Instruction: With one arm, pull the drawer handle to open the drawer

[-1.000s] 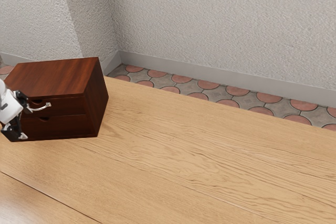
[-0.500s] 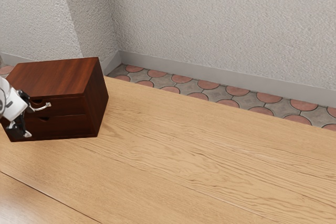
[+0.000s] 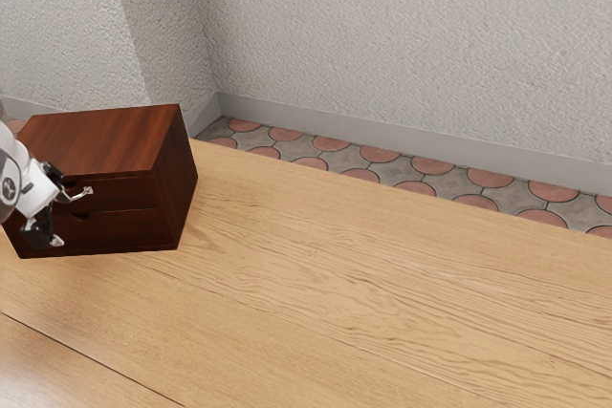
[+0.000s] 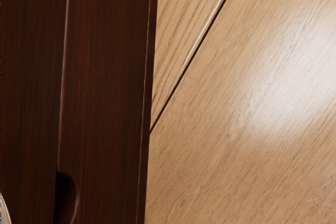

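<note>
Rough grey-white plaster walls [image 3: 402,35] meet in a corner behind the scene, with a plain grey baseboard [image 3: 411,140] running along their foot. Below it lies a floor [image 3: 382,164] of round terracotta tiles set among grey ones. In front of that stretches the desk [image 3: 335,284], made of wide light oak boards with strong grain. A seam [image 4: 194,56] between two boards runs slantwise past the cabinet in the wrist view, where a pale sheen lies on the wood.

A small dark red-brown cabinet [image 3: 105,136] stands on the desk at the exterior view's left, close to the corner of the room. Its upper drawer [image 3: 115,193] carries a thin silver handle [image 3: 76,195] that sticks out from the front. Under it is a lower drawer [image 3: 115,228], whose front has a curved notch [image 4: 65,198] cut into it. No gap shows around the upper drawer front; it looks level with the one below.

At the exterior view's left edge the tool [image 3: 48,205] sits at the cabinet front with its black fingers spread, one above the handle's near end and one below it, not pinching it.
</note>
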`<control>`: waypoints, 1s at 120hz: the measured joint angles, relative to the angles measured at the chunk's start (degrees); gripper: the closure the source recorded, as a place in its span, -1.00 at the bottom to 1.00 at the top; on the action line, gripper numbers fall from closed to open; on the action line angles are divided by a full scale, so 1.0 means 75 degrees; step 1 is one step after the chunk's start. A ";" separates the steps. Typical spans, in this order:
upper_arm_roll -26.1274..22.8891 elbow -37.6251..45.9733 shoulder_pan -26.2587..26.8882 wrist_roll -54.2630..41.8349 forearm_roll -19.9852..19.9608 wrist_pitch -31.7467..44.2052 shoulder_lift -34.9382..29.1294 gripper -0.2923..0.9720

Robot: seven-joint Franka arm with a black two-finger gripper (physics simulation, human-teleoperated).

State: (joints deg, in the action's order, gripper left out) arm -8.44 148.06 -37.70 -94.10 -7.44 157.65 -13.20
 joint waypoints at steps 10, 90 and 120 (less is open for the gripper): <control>0.0000 -0.0137 -0.0012 0.0002 0.0003 0.0032 0.0008 -0.54; 0.0001 -0.0729 -0.0105 0.0015 -0.0006 0.0090 0.0815 -0.54; 0.0010 -0.0805 -0.0117 0.0023 -0.0019 0.0092 0.1021 -0.54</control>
State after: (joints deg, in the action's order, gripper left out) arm -8.36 142.02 -38.57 -93.93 -7.58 158.34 -5.54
